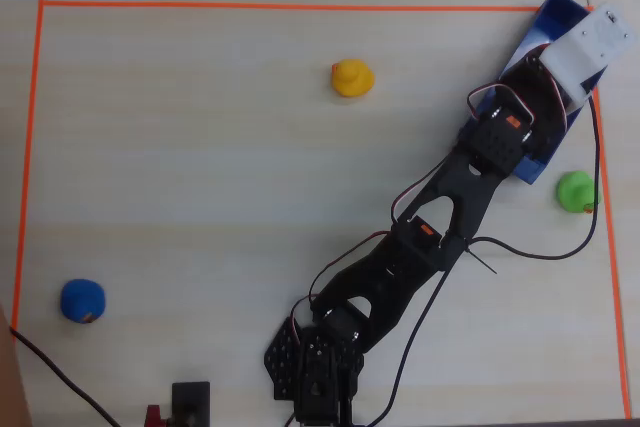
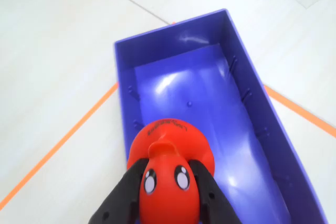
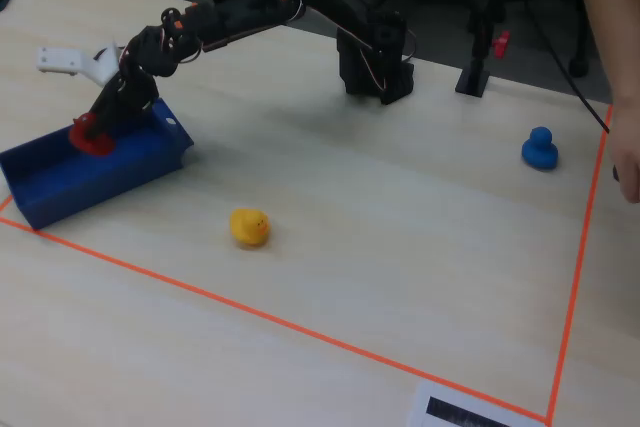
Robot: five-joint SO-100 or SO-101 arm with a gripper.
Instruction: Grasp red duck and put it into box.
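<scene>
Two black fingers (image 2: 123, 195) of the tool (image 2: 168, 203) are clenching the red duck (image 2: 169, 174) by its sides, and the arm is holding it above the near end of the box (image 2: 247, 77), so the step in hand looks to be the release. In the wrist view the duck's round base is hanging over the glossy floor but close to the near left wall, so I'd judge the best move is to carry it a little further toward the middle of the tray before letting go. Lowering it first would also help, since a rounded rubber body is likely to bounce or roll off a slick surface. From the fixed view, the duck (image 3: 90, 134) is sitting about level with the rim of the box (image 3: 60, 192); I cannot tell whether it is touching the floor inside. The box is a long rectangular tray of shiny blue plastic with low straight walls and small moulded bumps along the inside. The duck looks soft and smooth, with printed eyes and raised lettering on its base. Out on the pale wood-grain counter (image 1: 200, 167), inside the orange tape (image 1: 300, 8), a yellow duck (image 1: 352, 77), a green duck (image 1: 575, 191) and a blue duck (image 1: 82, 300) are sitting well apart.
</scene>
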